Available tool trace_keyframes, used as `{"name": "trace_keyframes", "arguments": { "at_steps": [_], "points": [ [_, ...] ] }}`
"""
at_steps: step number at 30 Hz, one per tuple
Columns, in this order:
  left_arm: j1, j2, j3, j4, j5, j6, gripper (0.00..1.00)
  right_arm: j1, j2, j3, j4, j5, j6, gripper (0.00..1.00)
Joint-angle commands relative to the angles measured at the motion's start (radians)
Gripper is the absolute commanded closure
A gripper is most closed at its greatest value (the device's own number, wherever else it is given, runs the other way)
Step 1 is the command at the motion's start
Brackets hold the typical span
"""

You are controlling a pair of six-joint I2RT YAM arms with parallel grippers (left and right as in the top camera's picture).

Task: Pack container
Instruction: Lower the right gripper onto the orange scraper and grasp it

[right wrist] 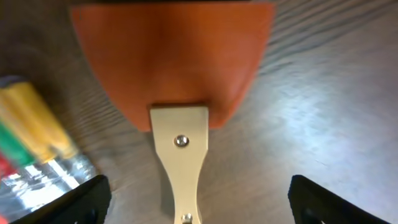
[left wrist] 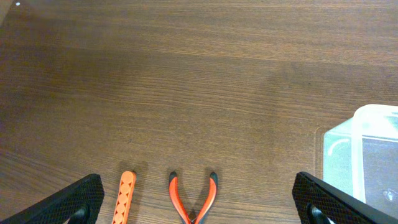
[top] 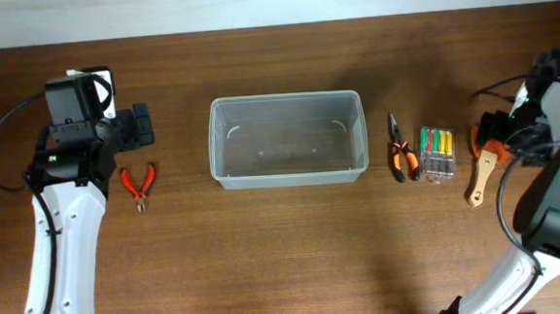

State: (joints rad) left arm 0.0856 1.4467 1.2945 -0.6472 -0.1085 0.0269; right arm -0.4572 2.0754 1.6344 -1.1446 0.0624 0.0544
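Beside container (top: 288, 139), left claw (top: 142, 126) wide, near red pliers (top: 140, 185); right claw (right wrist: 199, 202) wide, low over orange-headed tool (right wrist: 174, 68).

the table (top: 287, 264) is seen from straight above; red pliers (top: 140, 185) are shared with the left wrist view, an orange tool (right wrist: 177, 68), closely, with the right.
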Motion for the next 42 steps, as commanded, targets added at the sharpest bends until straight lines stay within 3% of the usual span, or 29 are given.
{"name": "trace_keyframes", "arguments": {
  "at_steps": [1,26,30,38,40,42],
  "points": [
    [0.004,0.003,0.025,-0.001,0.008,0.015,0.01,0.008,0.048,0.014,0.0,-0.01,0.002,0.1],
    [0.004,0.003,0.025,-0.001,0.008,0.015,0.01,0.005,0.059,-0.107,0.166,-0.036,0.002,0.1],
    [0.004,0.003,0.025,-0.001,0.008,0.015,0.01,0.006,0.059,-0.124,0.171,-0.037,0.002,0.19],
    [0.004,0.003,0.025,-0.001,0.008,0.015,0.01,0.006,0.059,-0.182,0.229,-0.056,0.002,0.2],
    [0.004,0.003,0.025,-0.001,0.008,0.015,0.01,0.006,0.059,-0.183,0.22,-0.055,0.002,0.27],
    [0.004,0.003,0.025,-0.001,0.008,0.015,0.01,0.006,0.059,-0.183,0.21,-0.056,0.006,0.42]
  ]
}}
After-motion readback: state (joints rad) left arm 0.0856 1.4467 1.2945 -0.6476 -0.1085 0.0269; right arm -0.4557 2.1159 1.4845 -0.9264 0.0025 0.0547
